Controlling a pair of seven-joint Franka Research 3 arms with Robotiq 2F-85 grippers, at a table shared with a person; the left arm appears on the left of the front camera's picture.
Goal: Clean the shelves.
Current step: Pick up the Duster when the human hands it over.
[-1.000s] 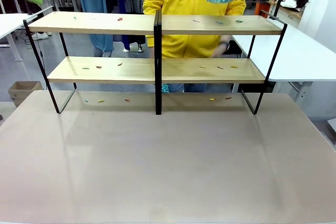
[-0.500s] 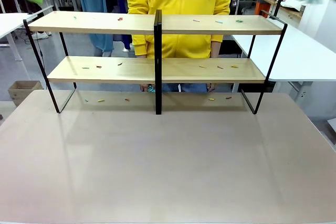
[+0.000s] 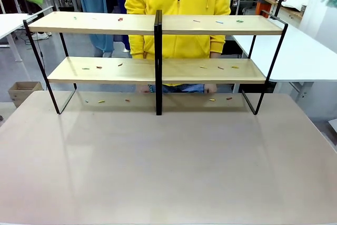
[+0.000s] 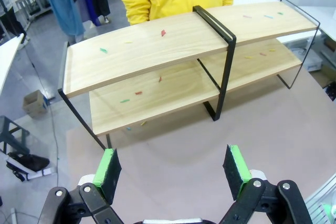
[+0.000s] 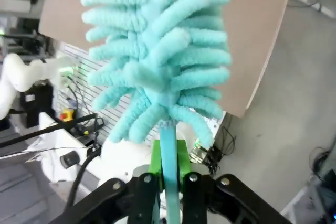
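On the beige table [image 3: 168, 172], the two-tier light-wood, black-framed shelves [image 3: 95, 23] stand along the far edge, flecked with small coloured scraps [image 3: 220, 68]. The right gripper [image 5: 169, 163] is clamped on the handle of a fluffy turquoise duster [image 5: 157, 51], while the left gripper [image 4: 173, 163] is spread wide and empty. Dusting seems not yet begun, so the duster must next come down onto the top board.

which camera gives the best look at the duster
The right wrist view: it shows the teal duster close up, head and handle, the handle clamped in the right gripper. The front view catches just a blurred bit at its top right corner; the left wrist view faces the shelves.
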